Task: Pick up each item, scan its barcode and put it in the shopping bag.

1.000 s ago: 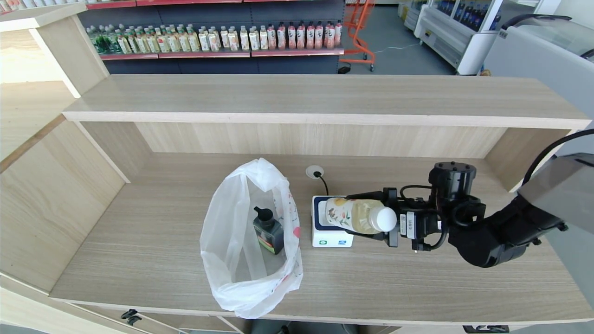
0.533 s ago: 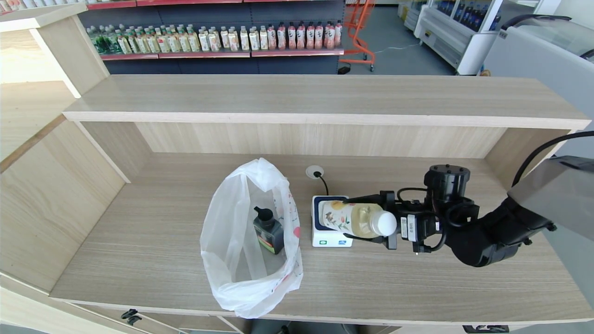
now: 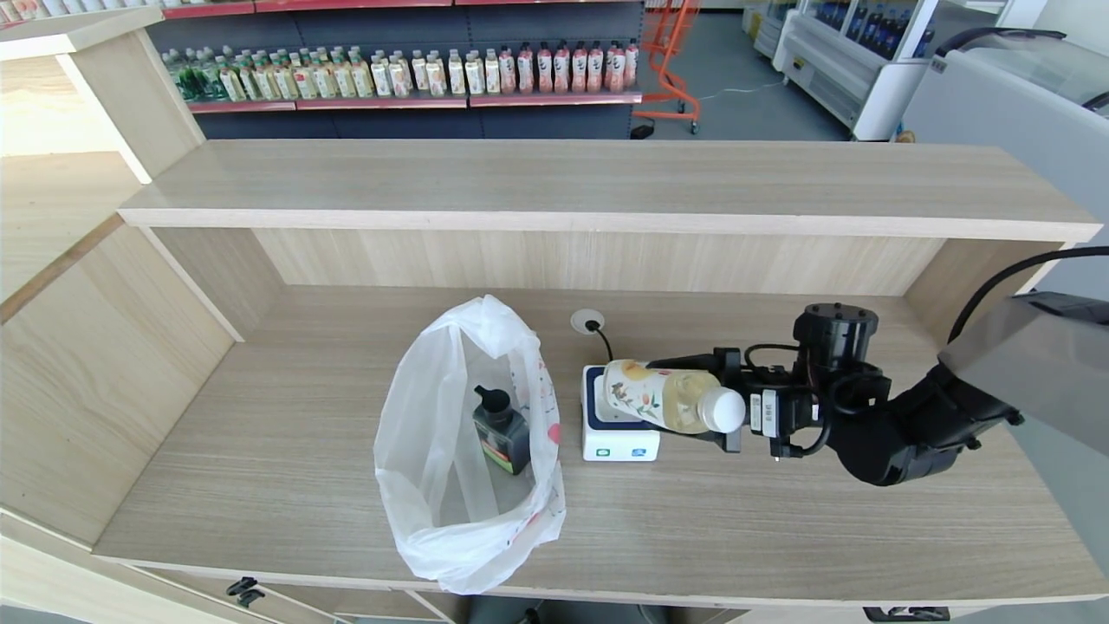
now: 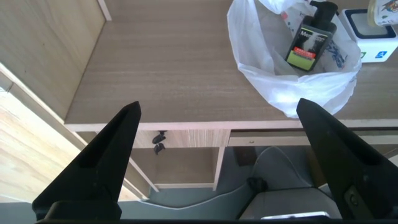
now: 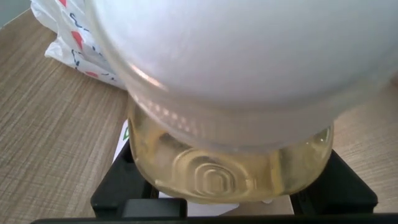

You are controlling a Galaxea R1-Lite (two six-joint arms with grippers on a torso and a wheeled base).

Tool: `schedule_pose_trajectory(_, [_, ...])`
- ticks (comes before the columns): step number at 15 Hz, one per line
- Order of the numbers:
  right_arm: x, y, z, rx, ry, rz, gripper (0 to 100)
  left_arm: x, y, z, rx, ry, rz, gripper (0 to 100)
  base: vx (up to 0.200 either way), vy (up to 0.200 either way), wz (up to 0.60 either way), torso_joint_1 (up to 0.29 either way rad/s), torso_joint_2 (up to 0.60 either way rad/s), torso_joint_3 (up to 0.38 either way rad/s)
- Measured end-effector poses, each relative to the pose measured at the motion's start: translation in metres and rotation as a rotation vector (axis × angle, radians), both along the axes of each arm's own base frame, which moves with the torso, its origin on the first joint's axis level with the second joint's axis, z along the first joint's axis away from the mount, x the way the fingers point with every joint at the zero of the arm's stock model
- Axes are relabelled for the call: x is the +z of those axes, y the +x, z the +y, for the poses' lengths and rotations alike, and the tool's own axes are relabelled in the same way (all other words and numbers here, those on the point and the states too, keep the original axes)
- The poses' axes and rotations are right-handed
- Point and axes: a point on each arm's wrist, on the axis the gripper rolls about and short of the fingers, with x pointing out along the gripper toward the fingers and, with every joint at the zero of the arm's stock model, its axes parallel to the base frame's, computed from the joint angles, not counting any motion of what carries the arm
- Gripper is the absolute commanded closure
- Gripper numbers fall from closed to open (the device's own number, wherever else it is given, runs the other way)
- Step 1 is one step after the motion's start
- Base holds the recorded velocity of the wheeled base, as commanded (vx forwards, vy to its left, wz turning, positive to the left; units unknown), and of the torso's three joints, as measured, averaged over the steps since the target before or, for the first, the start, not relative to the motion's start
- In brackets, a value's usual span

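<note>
The right gripper (image 3: 680, 400) pinches the drink bottle (image 3: 645, 394), held sideways just above the scanner (image 3: 617, 444). Beside the scanner, on its left, stands the open shopping bag (image 3: 433, 416) with a dark pump bottle (image 3: 501, 431) inside. The left gripper (image 4: 217, 152), fingers spread wide, hangs well apart from the scanner

The right arm reaches in level from the right of the shopping bag (image 3: 414, 425), wrist pointing toward it. The right gripper (image 3: 662, 399) sits near the bag's right side, fingers clamped across a bottle (image 3: 669, 406) held sideways. The left gripper (image 4: 217, 155) hangs well apart from the bag on its near side, fingers spread wide.
</note>
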Motion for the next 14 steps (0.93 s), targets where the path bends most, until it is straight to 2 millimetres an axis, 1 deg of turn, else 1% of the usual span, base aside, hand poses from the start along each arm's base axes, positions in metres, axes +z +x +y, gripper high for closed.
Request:
schedule_pose_trajectory(6, [-0.009,0.012,0.008,0.007,0.003,0.012,100,0.0,0.0,0.0,0.0,0.0,0.0,0,0.0,0.0,0.0,0.0,0.0,0.0])
schedule_pose_trajectory(9, [-0.01,0.014,0.008,0.003,0.008,0.051,100,0.0,0.0,0.0,0.0,0.0,0.0,0,0.0,0.0,0.0,0.0,0.0,0.0])
schedule_pose_trajectory(11, [-0.004,0.013,0.006,-0.004,0.016,0.075,100,0.0,0.0,0.0,0.0,0.0,0.0,0,0.0,0.0,0.0,0.0,0.0,0.0])
schedule_pose_trajectory(12, [0.002,0.012,0.004,-0.012,0.024,0.101,100,0.0,0.0,0.0,0.0,0.0,0.0,0,0.0,0.0,0.0,0.0,0.0,0.0])
schedule_pose_trajectory(14, [0.025,0.005,-0.004,-0.035,0.053,0.191,100,0.0,0.0,0.0,0.0,0.0,0.0,0,0.0,0.0,0.0,0.0,0.0,0.0])
